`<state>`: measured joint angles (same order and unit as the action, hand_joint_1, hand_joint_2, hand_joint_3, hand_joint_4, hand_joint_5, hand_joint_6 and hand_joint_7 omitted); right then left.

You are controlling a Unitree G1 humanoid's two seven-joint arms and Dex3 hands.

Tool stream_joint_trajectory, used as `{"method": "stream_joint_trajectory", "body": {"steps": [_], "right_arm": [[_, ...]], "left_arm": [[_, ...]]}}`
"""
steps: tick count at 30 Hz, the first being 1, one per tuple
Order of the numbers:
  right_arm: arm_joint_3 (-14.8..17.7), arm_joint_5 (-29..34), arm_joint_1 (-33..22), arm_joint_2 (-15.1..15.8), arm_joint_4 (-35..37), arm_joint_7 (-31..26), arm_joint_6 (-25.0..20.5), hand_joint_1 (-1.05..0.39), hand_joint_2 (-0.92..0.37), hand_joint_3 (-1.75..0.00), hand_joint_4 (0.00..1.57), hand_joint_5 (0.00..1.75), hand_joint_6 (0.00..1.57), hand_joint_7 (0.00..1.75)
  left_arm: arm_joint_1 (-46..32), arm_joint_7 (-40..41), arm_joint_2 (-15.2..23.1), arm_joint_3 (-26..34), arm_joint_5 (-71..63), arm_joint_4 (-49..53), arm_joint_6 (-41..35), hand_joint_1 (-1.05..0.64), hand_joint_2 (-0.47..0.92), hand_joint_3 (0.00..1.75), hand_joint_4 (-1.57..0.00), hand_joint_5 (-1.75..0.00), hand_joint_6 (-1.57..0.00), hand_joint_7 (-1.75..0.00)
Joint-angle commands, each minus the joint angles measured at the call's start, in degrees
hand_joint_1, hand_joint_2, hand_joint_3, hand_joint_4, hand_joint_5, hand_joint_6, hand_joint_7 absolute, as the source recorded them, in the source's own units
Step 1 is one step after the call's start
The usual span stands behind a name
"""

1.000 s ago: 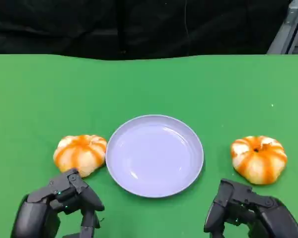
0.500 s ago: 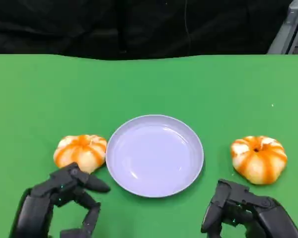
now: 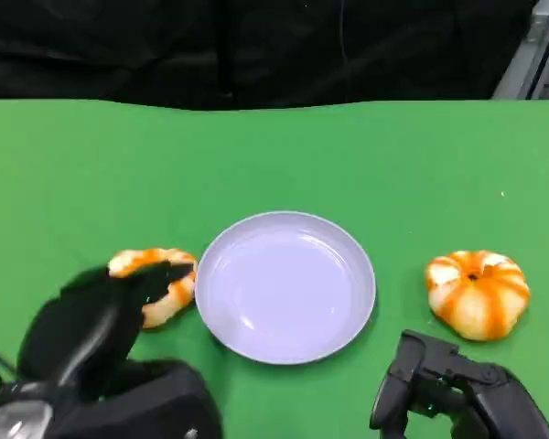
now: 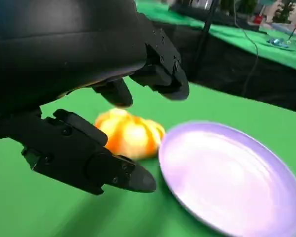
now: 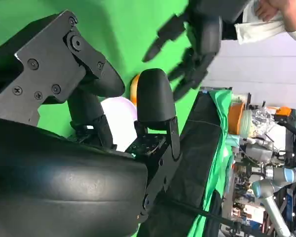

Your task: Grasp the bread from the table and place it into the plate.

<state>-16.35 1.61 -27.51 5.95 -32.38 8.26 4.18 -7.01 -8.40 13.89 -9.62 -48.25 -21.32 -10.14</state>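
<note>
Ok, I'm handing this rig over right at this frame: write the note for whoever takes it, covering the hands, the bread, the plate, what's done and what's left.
Left hand: raised over the left bread, fingers apart, holding nothing; contact can't be told.
Right hand: raised at the near edge of the table, holding nothing; whether its fingers are curled or apart can't be told.
Plate: centre of the table, nothing in it.
Left bread lies against the plate's left rim; right bread lies apart on the plate's right.
Done: nothing placed.
Left: grasp a bread, set it in the plate.
</note>
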Motion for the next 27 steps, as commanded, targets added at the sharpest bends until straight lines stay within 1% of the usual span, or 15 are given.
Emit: {"method": "stream_joint_trajectory", "body": {"steps": [1,2,4,8,12,15,17,19,23,27], "right_arm": [[0.2,0.1,-0.7,0.5,-0.5,-0.2,0.5,-0.03,-0.32,-1.39,0.70,1.72,0.68,1.54],[0.1,0.2,-0.9,0.4,-0.7,-0.2,0.5,-0.03,-0.33,-1.39,0.70,1.72,0.68,1.54],[-0.3,0.3,-1.0,0.3,-0.9,-0.3,0.4,-0.04,-0.33,-1.37,0.69,1.72,0.68,1.54],[-0.6,0.4,-1.3,0.2,-1.5,-0.5,-0.2,-0.04,-0.34,-1.37,0.70,1.72,0.68,1.54],[-0.7,-0.1,-1.2,0.2,-1.5,-0.4,-0.3,-0.04,-0.34,-1.38,0.69,1.73,0.67,1.54],[-1.0,-0.4,-2.0,0.2,-2.3,-0.5,-0.7,-0.03,-0.33,-1.40,0.68,1.74,0.67,1.54],[-1.1,-0.3,-2.3,0.2,-2.7,-0.5,-0.9,-0.02,-0.33,-1.41,0.67,1.74,0.67,1.54],[-1.2,-0.1,-2.5,0.3,-2.9,-0.6,-1.0,-0.03,-0.32,-1.41,0.67,1.74,0.67,1.54],[-1.7,0.1,-3.0,0.2,-3.0,-0.9,-0.8,-0.04,-0.33,-1.39,0.68,1.73,0.67,1.54],[-2.1,-0.1,-3.8,0.2,-4.0,-1.1,-1.3,-0.03,-0.33,-1.39,0.68,1.73,0.67,1.53]], "left_arm": [[5.4,-4.3,3.5,-3.1,-7.8,3.2,-3.8,-0.55,0.92,0.16,-0.02,-0.45,-0.25,0.00],[6.7,-4.9,4.0,-3.8,-9.3,4.3,-4.4,-0.56,0.92,0.15,-0.01,-0.39,-0.21,-0.01],[9.6,-5.3,4.2,-4.7,-10.7,7.1,-5.3,-0.58,0.92,0.14,0.00,-0.32,-0.18,0.00],[14.1,-6.0,4.4,-6.6,-13.2,11.8,-7.2,-0.61,0.92,0.14,0.00,-0.25,-0.16,0.00],[18.5,-6.2,3.8,-8.4,-13.7,17.8,-9.0,-0.61,0.92,0.12,0.00,-0.30,-0.18,-0.01],[21.9,-6.2,3.4,-10.0,-13.2,24.1,-10.0,-0.62,0.92,0.13,0.00,-0.29,-0.17,0.00],[23.2,-5.9,3.4,-10.8,-13.0,26.5,-10.4,-0.62,0.92,0.14,0.00,-0.29,-0.17,0.00],[25.1,-4.4,2.8,-11.5,-11.7,31.3,-10.2,-0.62,0.92,0.14,-0.02,-0.30,-0.19,-0.01],[28.2,-4.4,1.5,-12.6,-8.9,39.8,-10.6,-0.63,0.92,0.14,-0.01,-0.31,-0.20,-0.02],[30.7,-3.1,0.1,-13.5,-5.6,48.6,-9.7,-0.63,0.92,0.11,-0.03,-0.33,-0.23,-0.02]]}}
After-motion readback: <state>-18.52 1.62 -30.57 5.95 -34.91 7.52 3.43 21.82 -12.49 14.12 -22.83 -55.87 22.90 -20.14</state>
